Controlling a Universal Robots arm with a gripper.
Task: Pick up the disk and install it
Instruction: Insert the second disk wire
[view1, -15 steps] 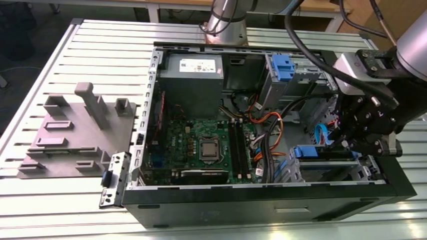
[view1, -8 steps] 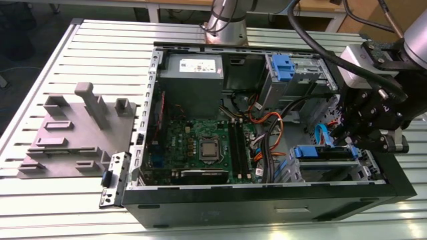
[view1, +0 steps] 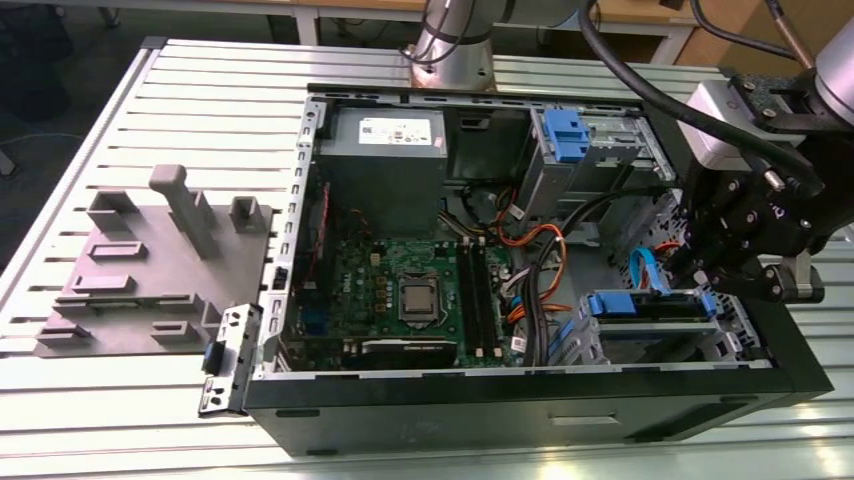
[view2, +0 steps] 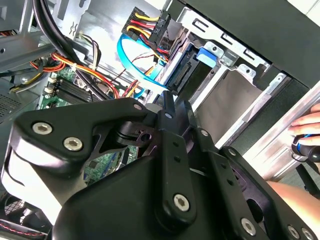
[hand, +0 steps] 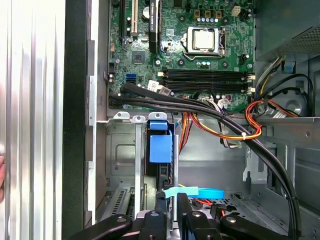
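Exterior view: a slatted metal table (view1: 174, 100) carries the open computer case (view1: 534, 400). The gripper (view1: 714, 290) is slightly open above the disk (view1: 647, 305), which sits in the drive bay.

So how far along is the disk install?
Done: the silver-grey hard drive with blue side rails sits inside the grey metal drive cage in the open case. In hand: the black gripper is right at the drive's end. Left: I can't tell whether it's fully seated or released.
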